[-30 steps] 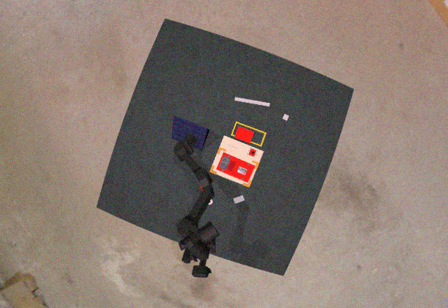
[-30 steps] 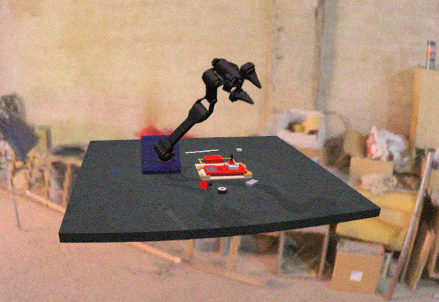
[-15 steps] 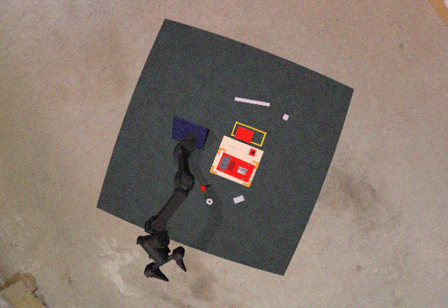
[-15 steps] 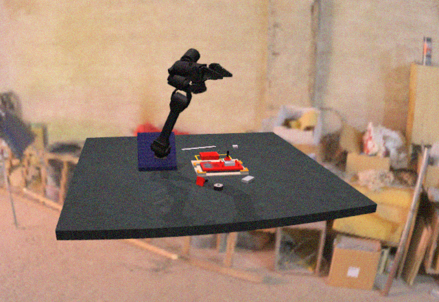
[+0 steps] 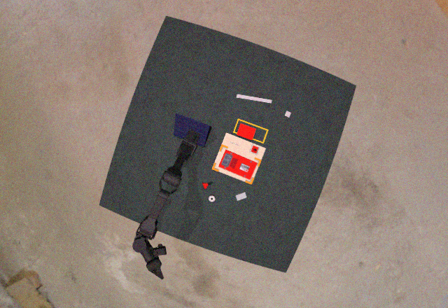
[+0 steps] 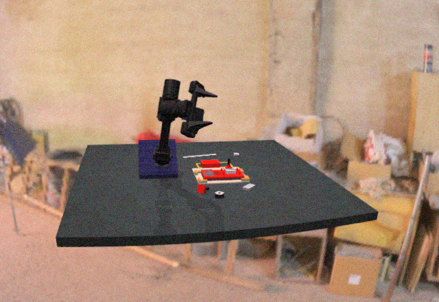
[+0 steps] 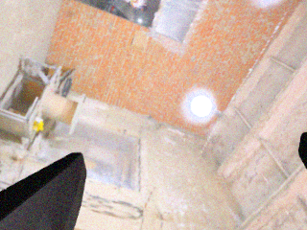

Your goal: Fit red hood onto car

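My gripper (image 6: 200, 108) is fully open and empty, raised high above the near-left table (image 5: 152, 91) edge. The hood (image 5: 248, 131) lies inside a yellow outline on the far side of the chassis (image 5: 238, 163), to my right, its long axis parallel to the chassis.

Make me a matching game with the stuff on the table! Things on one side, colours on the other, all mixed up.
Things:
1. hood
2. arm's base plate
3. little ring
4. frame around the hood

Colours:
A. white
B. yellow
C. red
D. dark blue

Pairs: 1-C, 2-D, 3-A, 4-B
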